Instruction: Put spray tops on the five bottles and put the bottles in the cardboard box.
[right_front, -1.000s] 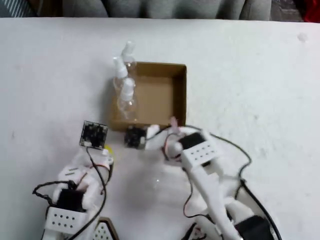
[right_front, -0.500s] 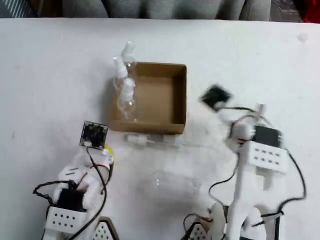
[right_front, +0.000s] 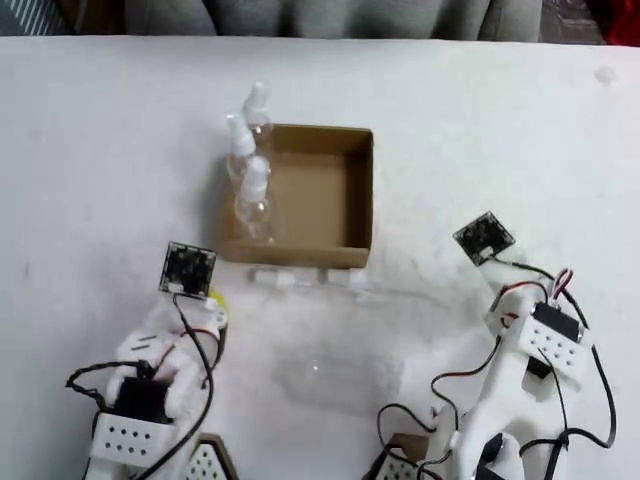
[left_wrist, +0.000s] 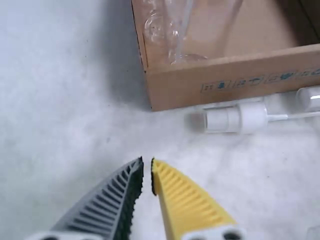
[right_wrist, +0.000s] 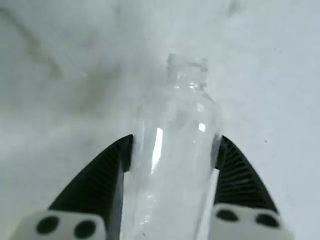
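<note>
currently: right jaws clamped on a clear bottle (right_wrist: 175, 125), neck bare. left jaws together, near a corner of the cardboard box (left_wrist: 225, 75); a loose spray top (left_wrist: 235, 119) lies on the tabletop (left_wrist: 60, 100) just beside the box wall. advice: hold bottle steady; left jaws must open, take the top, feed tube straight in.
</note>
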